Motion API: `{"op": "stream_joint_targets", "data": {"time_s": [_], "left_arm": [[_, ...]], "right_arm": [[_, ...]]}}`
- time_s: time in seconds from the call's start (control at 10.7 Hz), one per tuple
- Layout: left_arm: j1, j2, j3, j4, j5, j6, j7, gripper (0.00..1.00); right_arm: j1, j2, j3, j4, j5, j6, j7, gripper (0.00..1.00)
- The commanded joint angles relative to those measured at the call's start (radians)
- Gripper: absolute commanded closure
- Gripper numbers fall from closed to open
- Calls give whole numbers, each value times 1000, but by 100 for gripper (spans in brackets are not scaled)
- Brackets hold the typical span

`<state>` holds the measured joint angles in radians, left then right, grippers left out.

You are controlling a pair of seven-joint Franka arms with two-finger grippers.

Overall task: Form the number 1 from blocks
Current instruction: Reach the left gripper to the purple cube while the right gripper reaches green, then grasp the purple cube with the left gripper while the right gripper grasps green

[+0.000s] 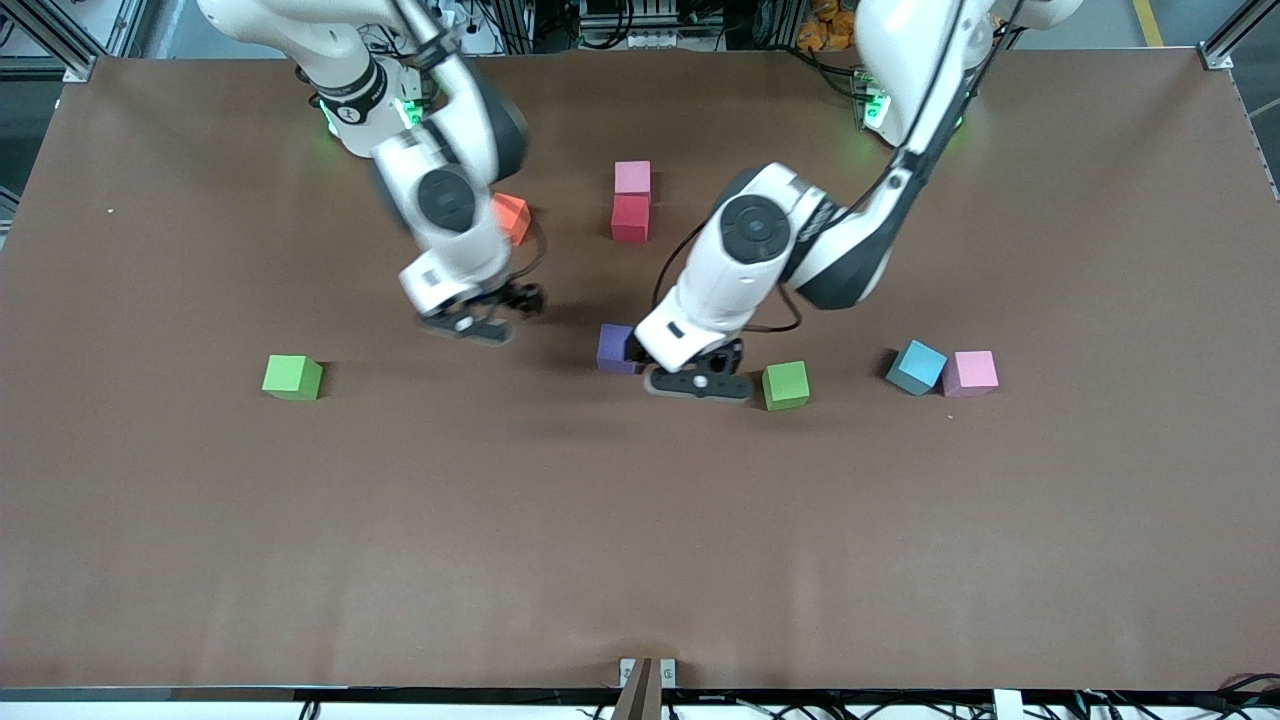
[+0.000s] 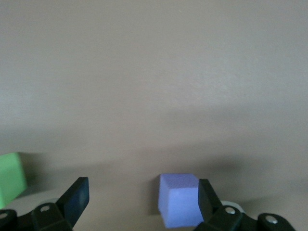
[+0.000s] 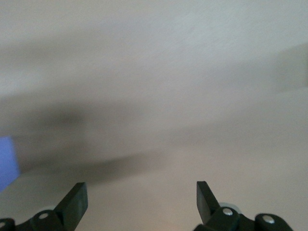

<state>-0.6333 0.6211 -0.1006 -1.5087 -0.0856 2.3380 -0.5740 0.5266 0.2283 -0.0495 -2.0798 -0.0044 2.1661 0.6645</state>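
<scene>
A pink block (image 1: 632,177) and a red block (image 1: 630,218) touch in a short column near the robots' bases. My left gripper (image 1: 697,383) is well above the table and open. The purple block (image 1: 613,349) lies on the table below its fingers, as the left wrist view shows the same purple block (image 2: 180,199) and left gripper (image 2: 143,197). A green block (image 1: 785,385) sits below that gripper. My right gripper (image 1: 470,325) is open and holds nothing (image 3: 141,195), over bare table near the orange block (image 1: 513,217).
A second green block (image 1: 292,377) lies toward the right arm's end. A blue block (image 1: 915,367) and another pink block (image 1: 970,373) touch toward the left arm's end. The brown table (image 1: 640,540) stretches wide nearer the front camera.
</scene>
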Motion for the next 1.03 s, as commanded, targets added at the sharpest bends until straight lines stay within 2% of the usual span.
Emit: {"op": "stream_joint_targets", "data": {"time_s": [0.0,0.28,0.47,0.93], "left_arm": [[-71,72,15,59,-26,36,23,0],[-115,132,15,59,-25,64,25,0],[-132,163,15,59,-25,66,25,0],[-161,195,16,61,-26,66,-33,0]], "right_arm": [[-164,-33,19,-22,-8,-26,-176,0],[-392,-24,19,-26,-87,-38,-415,0],[-517,-17,20,-23,-94,-32,-596,0],[-600,129,20,6,-98,66,-671,0]]}}
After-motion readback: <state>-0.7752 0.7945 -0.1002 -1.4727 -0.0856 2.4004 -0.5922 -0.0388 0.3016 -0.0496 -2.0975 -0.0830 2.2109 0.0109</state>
